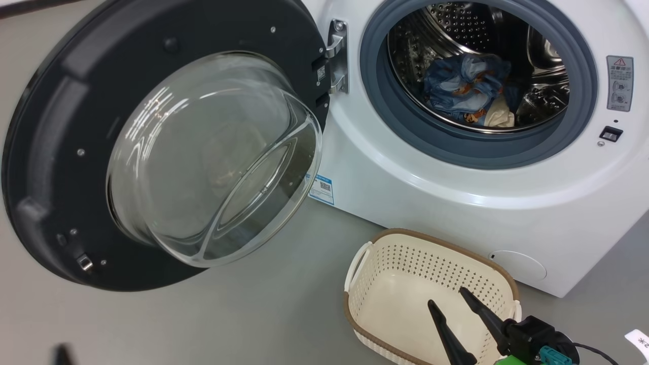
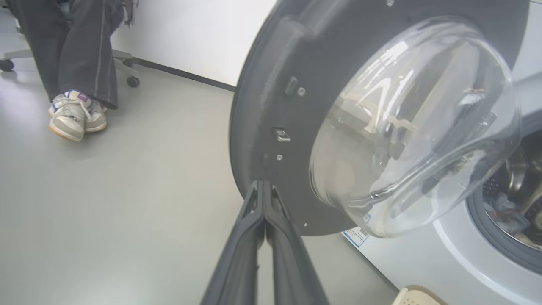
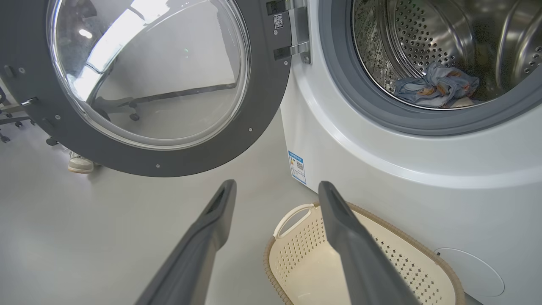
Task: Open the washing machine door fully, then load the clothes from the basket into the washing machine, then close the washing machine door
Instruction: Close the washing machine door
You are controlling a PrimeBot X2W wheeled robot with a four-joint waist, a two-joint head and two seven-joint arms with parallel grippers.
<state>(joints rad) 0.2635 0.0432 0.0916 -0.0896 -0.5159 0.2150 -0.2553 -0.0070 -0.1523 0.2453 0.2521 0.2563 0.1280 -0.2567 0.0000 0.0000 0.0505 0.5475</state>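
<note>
While the left hand (image 2: 263, 185), shut empty, points at the round dark-grey door (image 2: 262, 110), the right hand (image 1: 446, 296) gapes empty above the cream perforated basket (image 1: 405, 233).

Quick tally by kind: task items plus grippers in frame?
washing machine: 1
washing machine door: 1
basket: 1
clothes bundle: 1
grippers: 2 (left gripper, right gripper)
Total: 6

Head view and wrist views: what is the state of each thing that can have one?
Round black-rimmed glass washing machine door, wide open.
Light blue printed clothes, lying in the steel drum.
Cream-white perforated plastic basket, empty.
Left pincer, shut, holding nothing.
Right pincer, open, empty, above the basket.
</note>
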